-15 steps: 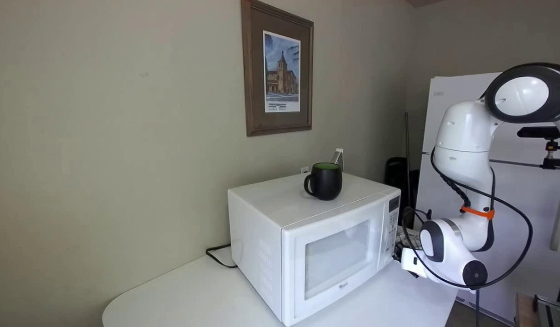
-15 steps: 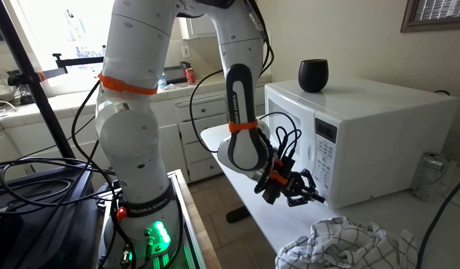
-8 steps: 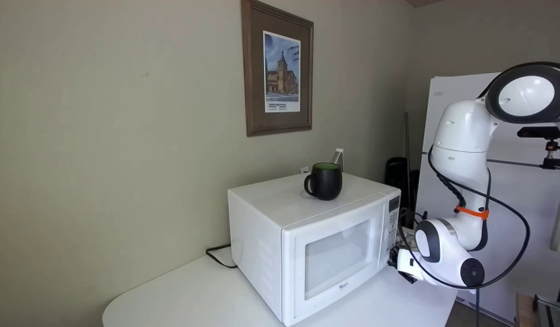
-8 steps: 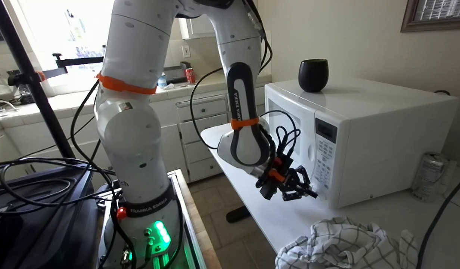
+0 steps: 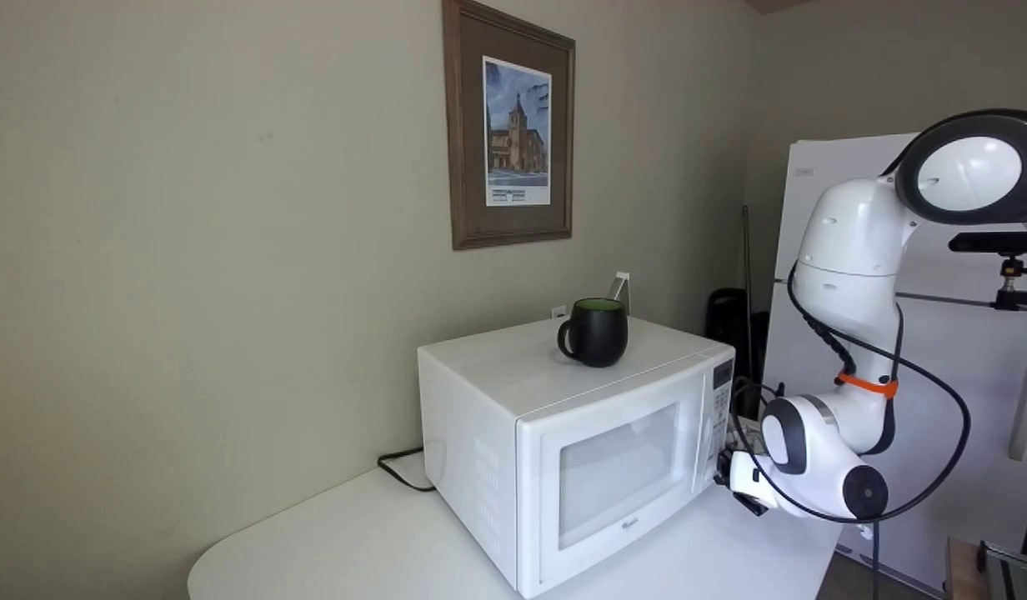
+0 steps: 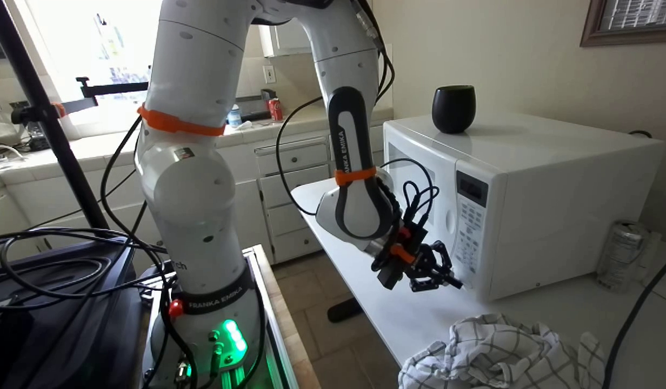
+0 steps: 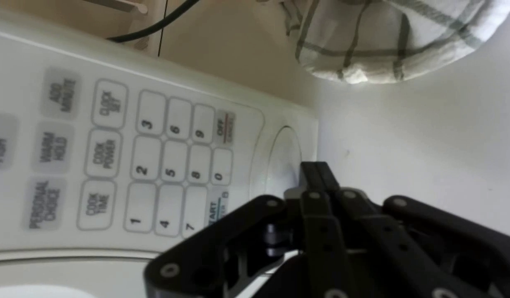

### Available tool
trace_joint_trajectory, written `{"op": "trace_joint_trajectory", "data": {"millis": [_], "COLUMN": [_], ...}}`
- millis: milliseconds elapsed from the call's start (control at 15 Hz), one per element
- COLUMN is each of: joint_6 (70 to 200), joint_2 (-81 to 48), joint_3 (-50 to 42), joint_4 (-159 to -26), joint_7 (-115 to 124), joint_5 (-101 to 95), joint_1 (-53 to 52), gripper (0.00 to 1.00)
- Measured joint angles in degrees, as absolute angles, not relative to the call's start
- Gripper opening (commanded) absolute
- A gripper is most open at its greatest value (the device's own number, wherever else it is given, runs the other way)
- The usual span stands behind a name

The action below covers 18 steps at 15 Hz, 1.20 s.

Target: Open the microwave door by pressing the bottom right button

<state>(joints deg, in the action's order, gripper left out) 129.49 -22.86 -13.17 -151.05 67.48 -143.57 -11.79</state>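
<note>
White tabletop [image 5: 338,533]: boxy white microwave [image 6: 560,210], greyish-windowed door [image 5: 618,479] closed; end effector [image 7: 319,165] clenched, just beside oval button [image 7: 283,159].

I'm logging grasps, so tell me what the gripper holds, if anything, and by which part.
Nothing is held: the gripper is shut, its jaws together with nothing between them, close to the oval button.

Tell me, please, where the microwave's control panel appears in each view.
In an exterior view: control panel, right of centre, lower half.
In an exterior view: control panel, right of centre, spanning mid-height.
Wrist view: control panel, mostly left half, lettering sideways.
Shared landmark: end effector, near the panel's lower end in all three.
</note>
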Motion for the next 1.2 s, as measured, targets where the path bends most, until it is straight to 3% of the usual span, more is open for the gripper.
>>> {"op": "trace_joint_trajectory", "data": {"millis": [533,1200], "joint_6": [130.6,131.5], "joint_2": [-19.4,-17.2], "joint_3": [-2.8,0.2], "joint_4": [-151.9,-152.5], "joint_7": [62.7,60.7], "joint_5": [-143.6,-143.6], "joint_1": [0.3,4.6], "gripper": [0.00,0.00]}}
